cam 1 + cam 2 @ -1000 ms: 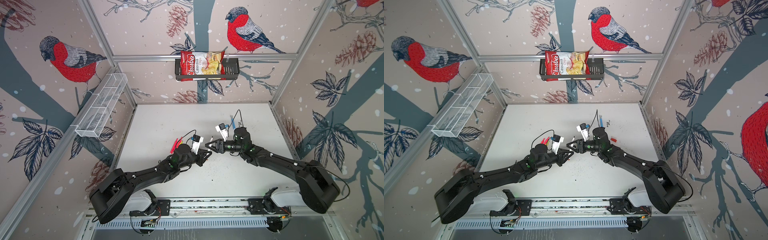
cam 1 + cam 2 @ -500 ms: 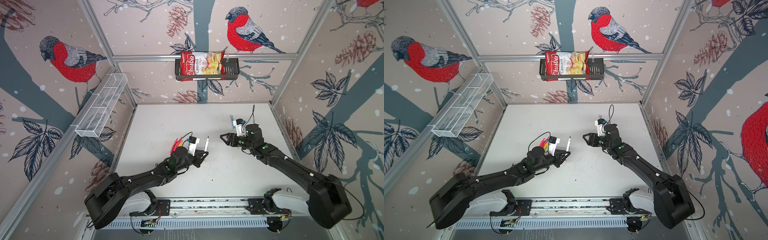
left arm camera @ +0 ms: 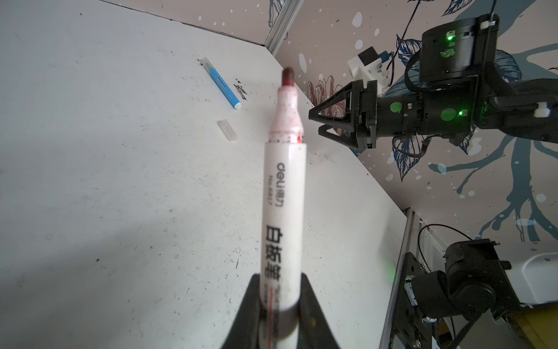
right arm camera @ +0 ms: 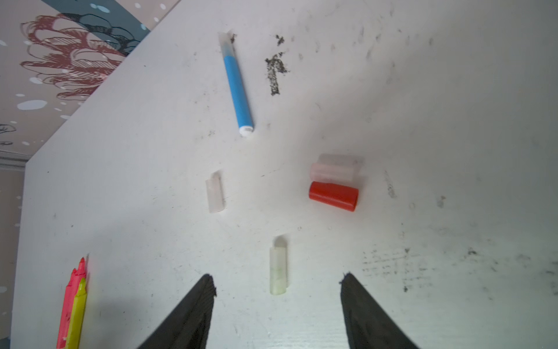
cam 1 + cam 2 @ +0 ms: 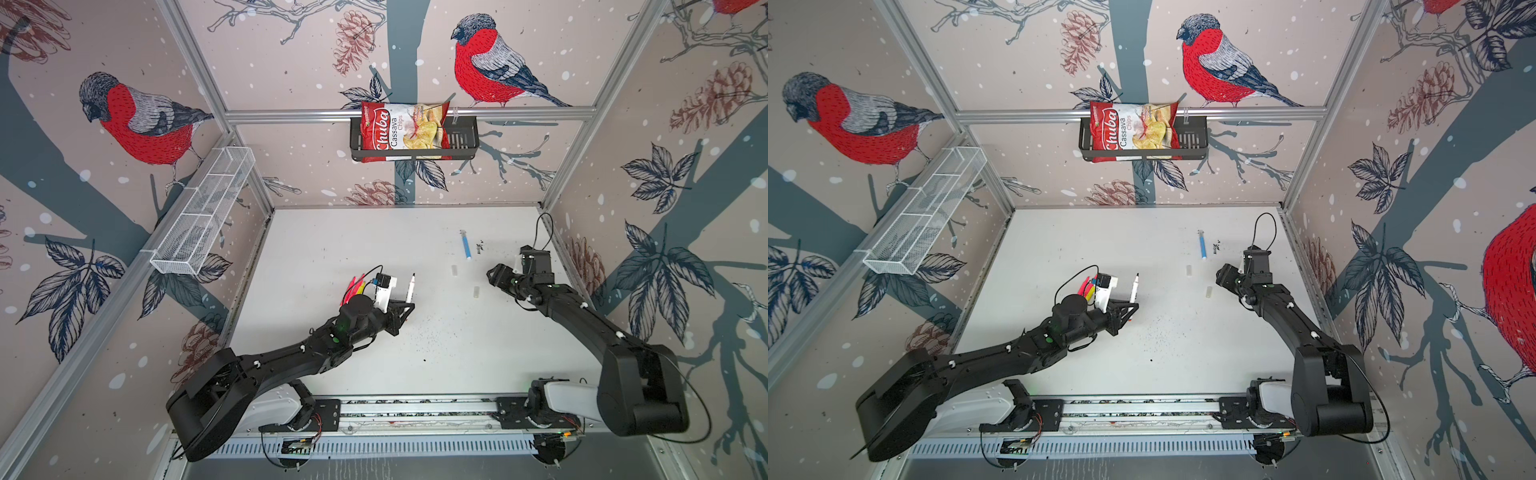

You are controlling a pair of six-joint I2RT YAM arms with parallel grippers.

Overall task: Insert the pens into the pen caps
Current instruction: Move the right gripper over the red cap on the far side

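Right pincer (image 5: 491, 275) retreated rightward, jaws apart, empty; left pincer (image 5: 406, 308) clamps white pen (image 5: 410, 288).

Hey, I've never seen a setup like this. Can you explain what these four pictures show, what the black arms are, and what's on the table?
These are two black robot arms working over a white table. Each arm ends in a two-fingered gripper. Two pictures look down from overhead, side by side, and are nearly identical. The other two come from small cameras on the arms' wrists, looking out past the fingers.

The left gripper is shut on a white marker whose red tip is uncapped. The right gripper is open and empty. It hovers above the loose caps: one red cap and three see-through caps. A blue pen lies farther back, and pink and yellow pens lie together near the left arm.
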